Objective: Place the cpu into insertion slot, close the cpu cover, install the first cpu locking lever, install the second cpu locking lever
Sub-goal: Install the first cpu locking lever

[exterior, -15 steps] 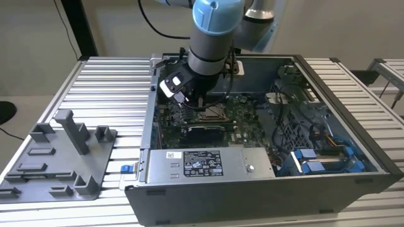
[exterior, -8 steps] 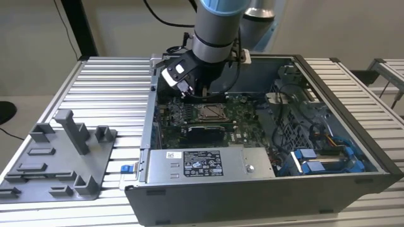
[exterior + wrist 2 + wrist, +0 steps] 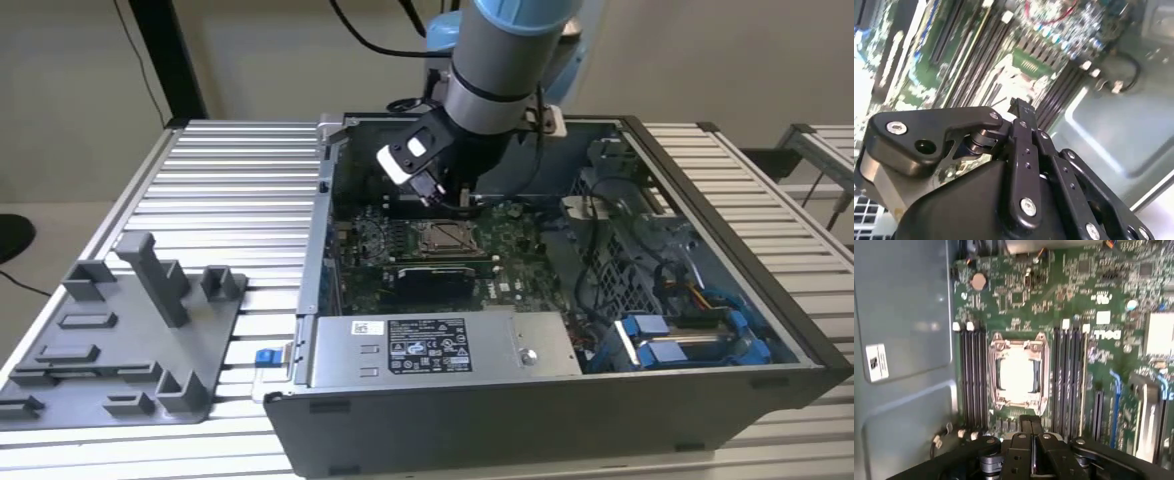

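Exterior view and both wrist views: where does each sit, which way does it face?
Exterior view: off the arm, above the open computer case, looking down into it; arm and gripper show.
First wrist view: on the arm, looking past the gripper at the insertion slot.
Second wrist view: on the arm, behind the gripper, facing the green board and case wall.
Both wrist views share the gripper and green board.

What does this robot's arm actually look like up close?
The arm is a silver-grey tube with light blue joint caps and a black band. A white block sits on its black wrist; black cables loop behind. The end effector is black, its jointed links studded with silver screws.
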Controlling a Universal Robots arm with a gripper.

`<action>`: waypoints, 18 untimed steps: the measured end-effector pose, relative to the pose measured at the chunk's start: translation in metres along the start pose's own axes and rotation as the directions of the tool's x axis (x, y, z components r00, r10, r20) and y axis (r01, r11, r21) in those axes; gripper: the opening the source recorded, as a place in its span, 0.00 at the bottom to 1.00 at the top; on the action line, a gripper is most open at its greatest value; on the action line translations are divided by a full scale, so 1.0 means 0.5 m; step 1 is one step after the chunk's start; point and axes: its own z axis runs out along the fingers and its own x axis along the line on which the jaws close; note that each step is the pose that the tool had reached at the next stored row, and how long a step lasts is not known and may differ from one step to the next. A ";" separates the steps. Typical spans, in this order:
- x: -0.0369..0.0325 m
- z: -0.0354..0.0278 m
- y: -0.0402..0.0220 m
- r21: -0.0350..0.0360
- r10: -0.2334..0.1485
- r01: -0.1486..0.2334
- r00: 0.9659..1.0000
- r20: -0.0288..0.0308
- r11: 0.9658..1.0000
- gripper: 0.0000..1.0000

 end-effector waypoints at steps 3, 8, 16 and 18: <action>-0.005 0.007 0.016 0.000 0.000 0.000 1.000 0.000 1.000 0.00; -0.010 0.025 0.017 0.000 0.002 -0.002 1.000 0.002 1.000 0.00; -0.012 0.056 -0.002 -0.005 0.017 -0.017 1.000 0.005 1.000 0.00; -0.011 0.065 -0.007 -0.006 0.019 -0.019 1.000 0.005 1.000 0.00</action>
